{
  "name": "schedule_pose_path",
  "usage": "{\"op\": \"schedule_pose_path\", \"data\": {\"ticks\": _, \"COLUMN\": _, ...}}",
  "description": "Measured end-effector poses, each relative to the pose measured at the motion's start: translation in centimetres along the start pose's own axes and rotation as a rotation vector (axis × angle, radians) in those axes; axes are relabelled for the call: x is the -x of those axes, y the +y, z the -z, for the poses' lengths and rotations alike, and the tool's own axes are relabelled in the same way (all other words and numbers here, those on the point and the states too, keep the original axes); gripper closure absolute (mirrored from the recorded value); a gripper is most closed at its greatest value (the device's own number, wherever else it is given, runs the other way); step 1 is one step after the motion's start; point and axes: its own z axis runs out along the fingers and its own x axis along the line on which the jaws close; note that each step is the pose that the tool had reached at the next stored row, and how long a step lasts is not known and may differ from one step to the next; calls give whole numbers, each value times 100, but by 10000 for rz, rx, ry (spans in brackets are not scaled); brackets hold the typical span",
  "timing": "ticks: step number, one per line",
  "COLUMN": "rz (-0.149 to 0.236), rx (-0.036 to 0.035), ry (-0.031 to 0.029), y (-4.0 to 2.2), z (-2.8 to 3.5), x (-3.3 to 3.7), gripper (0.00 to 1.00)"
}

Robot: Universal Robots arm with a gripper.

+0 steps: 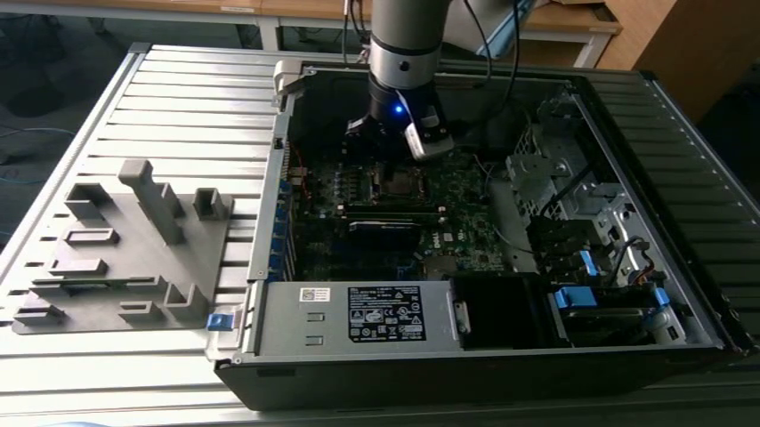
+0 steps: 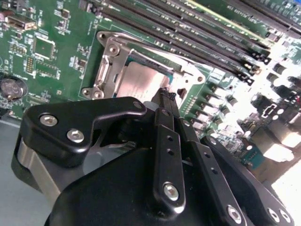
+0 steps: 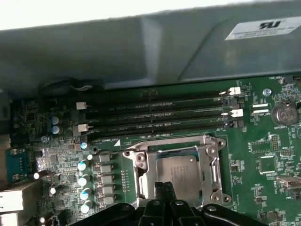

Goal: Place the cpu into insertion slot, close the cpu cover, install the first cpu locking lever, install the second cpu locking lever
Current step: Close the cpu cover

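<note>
The cpu (image 3: 178, 170) sits in the insertion slot (image 1: 398, 182), upper middle of the exterior view, the cpu cover (image 3: 212, 157) seemingly down around it. The jaws, closed and empty, hover at its edge. Locking seems the step in hand, needing precise contact.

label (image 1: 386, 313): print not legible.

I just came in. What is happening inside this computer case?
A robot arm reaches into the open computer case. Its gripper, fingers together, is at the edge of the cpu, which already lies in the insertion slot on the green board. The silver cpu cover seems to lie flat around the chip.
</note>
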Motion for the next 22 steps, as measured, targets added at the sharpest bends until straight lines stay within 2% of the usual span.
{"op": "schedule_pose_path", "data": {"ticks": 3, "rz": 1, "rx": 3, "ry": -15, "y": -13, "z": -11, "x": -48, "gripper": 89}}
{"op": "schedule_pose_path", "data": {"ticks": 5, "rz": 7, "rx": 17, "ry": -17, "y": -21, "z": -21, "x": -55, "gripper": 89}}
{"op": "schedule_pose_path", "data": {"ticks": 8, "rz": 37, "rx": 97, "ry": -11, "y": -34, "z": -33, "x": -67, "gripper": 89}}
{"op": "schedule_pose_path", "data": {"ticks": 11, "rz": 40, "rx": 111, "ry": -10, "y": -34, "z": -34, "x": -68, "gripper": 89}}
{"op": "schedule_pose_path", "data": {"ticks": 12, "rz": 41, "rx": 135, "ry": -5, "y": -35, "z": -34, "x": -68, "gripper": 89}}
{"op": "schedule_pose_path", "data": {"ticks": 13, "rz": 40, "rx": 227, "ry": 4, "y": -35, "z": -34, "x": -68, "gripper": 89}}
{"op": "schedule_pose_path", "data": {"ticks": 14, "rz": 38, "rx": 266, "ry": 9, "y": -34, "z": -34, "x": -68, "gripper": 89}}
{"op": "schedule_pose_path", "data": {"ticks": 22, "rz": 39, "rx": 301, "ry": 12, "y": -41, "z": -79, "x": -105, "gripper": 89}}
